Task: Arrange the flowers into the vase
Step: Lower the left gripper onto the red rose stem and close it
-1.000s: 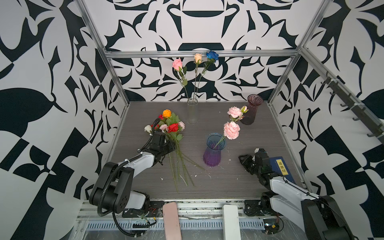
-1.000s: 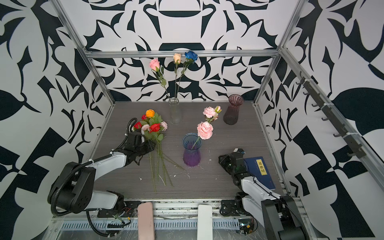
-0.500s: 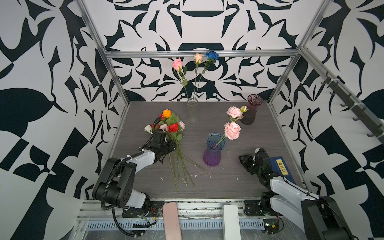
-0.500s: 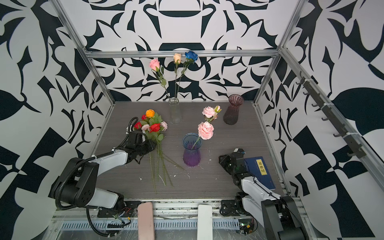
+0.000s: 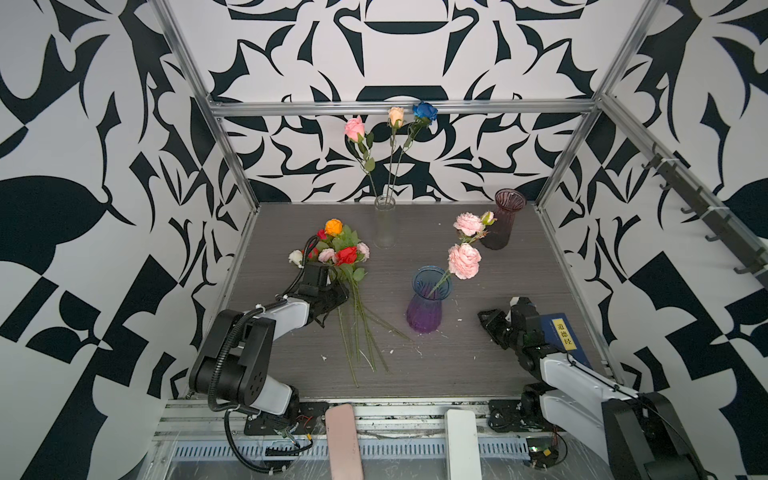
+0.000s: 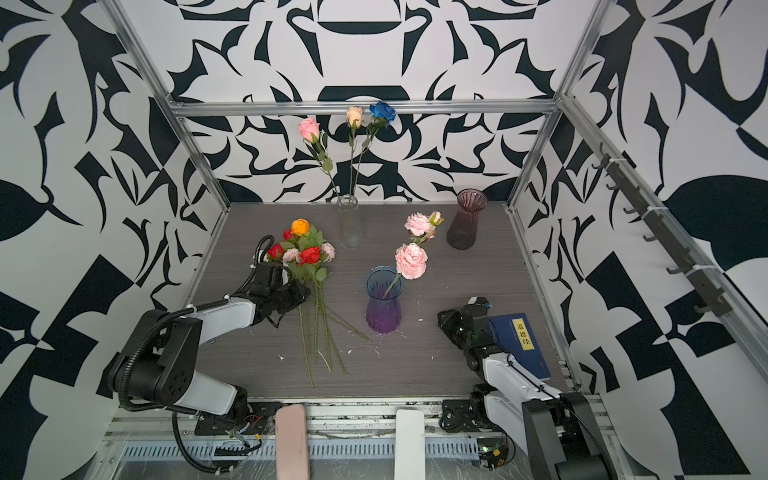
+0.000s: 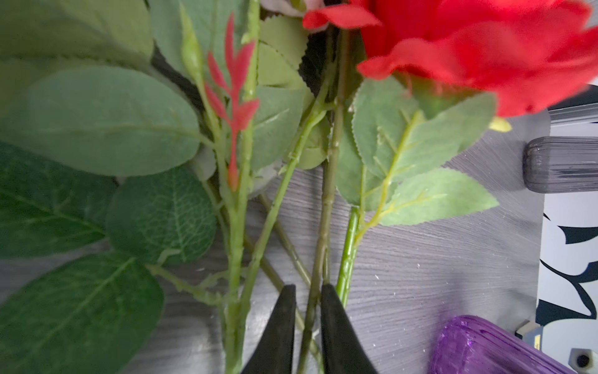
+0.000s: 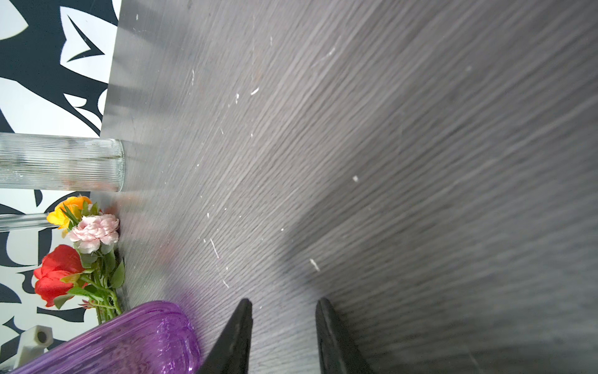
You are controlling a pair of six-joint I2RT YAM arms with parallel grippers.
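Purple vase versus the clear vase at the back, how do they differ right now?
The purple vase is tinted, wide and flared; the clear vase is colourless, slim and straight. The purple vase holds pink carnations leaning to one side; the clear vase holds three roses standing nearly upright. The purple vase stands mid-table, the clear vase near the back wall. Both stand upright on the table.

L gripper (image 7: 308,289) closing since 1 s ago: jaws narrowing round one stem (image 7: 326,210) of loose flowers (image 5: 345,255), small gap remaining, pinch not confirmed. L arm (image 5: 286,311) leaning fwd slightly, shoulder link shifting toward bunch.
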